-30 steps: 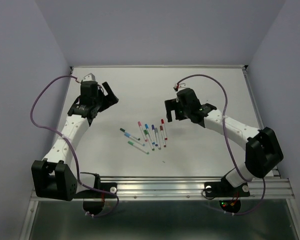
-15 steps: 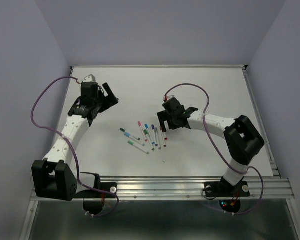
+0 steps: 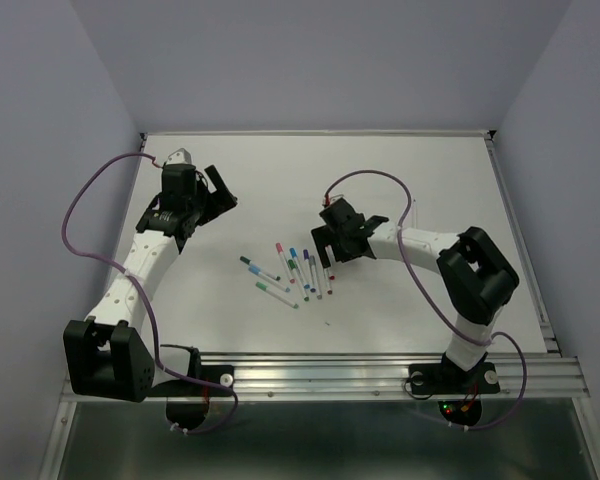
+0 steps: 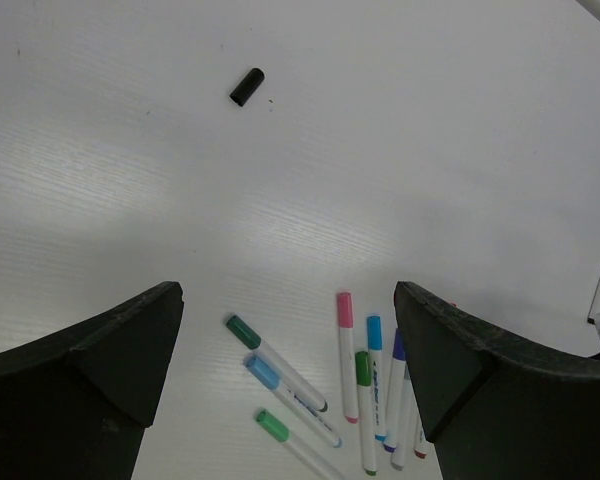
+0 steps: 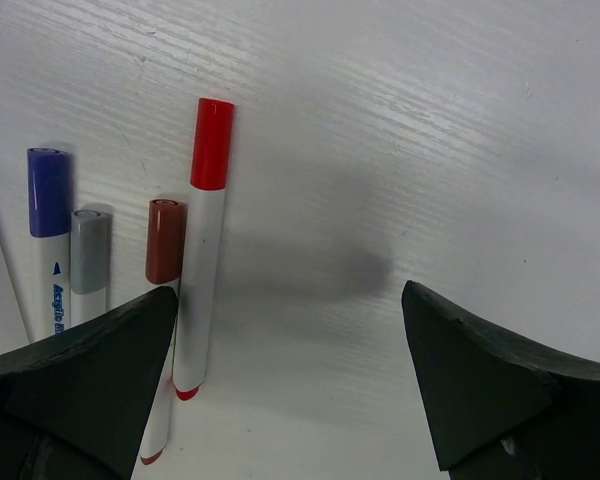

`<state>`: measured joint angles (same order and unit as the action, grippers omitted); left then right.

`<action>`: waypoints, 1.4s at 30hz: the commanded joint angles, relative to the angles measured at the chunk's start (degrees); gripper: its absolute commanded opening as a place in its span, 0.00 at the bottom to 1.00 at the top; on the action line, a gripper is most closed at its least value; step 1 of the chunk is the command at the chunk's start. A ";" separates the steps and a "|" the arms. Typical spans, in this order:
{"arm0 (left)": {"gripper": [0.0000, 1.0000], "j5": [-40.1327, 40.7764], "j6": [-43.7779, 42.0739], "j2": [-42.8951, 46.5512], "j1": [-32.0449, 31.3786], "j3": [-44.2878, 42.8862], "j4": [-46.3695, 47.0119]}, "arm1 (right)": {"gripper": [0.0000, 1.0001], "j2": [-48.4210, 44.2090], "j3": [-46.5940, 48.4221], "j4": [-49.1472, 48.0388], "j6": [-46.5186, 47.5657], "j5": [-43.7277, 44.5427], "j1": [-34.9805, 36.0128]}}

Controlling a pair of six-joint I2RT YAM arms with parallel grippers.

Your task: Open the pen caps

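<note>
Several capped white pens lie in a loose cluster (image 3: 295, 272) mid-table. In the right wrist view a red cap (image 5: 211, 143), a dark red cap (image 5: 166, 241), a purple cap (image 5: 48, 192) and a grey cap (image 5: 90, 250) sit on their pens. My right gripper (image 5: 290, 385) is open and empty, low over the table, with the red pen's lower end by its left finger (image 5: 80, 370). It also shows in the top view (image 3: 324, 250). My left gripper (image 3: 220, 192) is open and empty, well away at the back left. Its view shows pink (image 4: 344, 309), blue (image 4: 374, 332) and green (image 4: 244, 331) caps.
A small black cylinder (image 4: 246, 86) lies alone on the white table (image 3: 430, 170) beyond the pens. The table's walls rise at the back and sides. A metal rail (image 3: 380, 375) runs along the near edge by the arm bases.
My right arm has swung left and come down over the right end of the pen cluster, now covering the red pens in the top view. The left arm has not moved.
</note>
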<state>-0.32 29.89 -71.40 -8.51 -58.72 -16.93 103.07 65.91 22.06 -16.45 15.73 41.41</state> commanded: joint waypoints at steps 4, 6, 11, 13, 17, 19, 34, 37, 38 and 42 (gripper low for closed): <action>0.99 -0.30 -0.62 1.70 0.25 0.62 1.64 | 1.00 2.14 2.12 -0.18 -0.69 2.29 1.48; 0.99 -0.30 -0.53 1.79 0.25 0.62 1.64 | 1.00 2.75 2.12 -0.09 -0.60 2.38 1.48; 0.99 -0.30 -0.62 1.79 0.25 0.71 1.64 | 1.00 4.07 2.29 -0.09 -1.13 3.52 2.63; 0.99 -0.30 -0.62 1.79 0.25 0.71 1.64 | 0.95 4.86 2.21 -0.09 -1.22 3.61 2.63; 0.99 -0.30 -0.62 1.70 0.25 0.71 1.55 | 0.70 5.92 1.86 -0.62 -1.48 1.68 2.63; 0.99 -0.30 -0.62 1.79 0.25 0.71 1.55 | 0.62 6.09 1.42 -1.23 -1.66 0.81 2.63; 0.99 2.16 -0.71 2.14 0.25 0.36 0.93 | 0.08 7.24 -2.19 -2.55 -3.85 -4.22 2.63; 0.99 1.99 -0.71 2.22 0.25 0.18 0.93 | 0.01 6.19 -2.89 -2.55 -3.59 -2.46 2.63; 0.99 1.81 -0.80 2.23 0.25 0.18 0.93 | 0.01 5.83 -2.89 -2.55 -3.42 -1.93 2.63; 0.99 -0.03 -1.06 2.49 0.25 0.53 1.63 | 0.01 2.16 -2.28 -3.95 -1.40 1.75 2.63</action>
<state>0.67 29.87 -71.37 -8.51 -58.59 -16.93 106.19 65.71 16.73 -19.20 14.44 43.64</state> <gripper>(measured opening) 0.986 0.075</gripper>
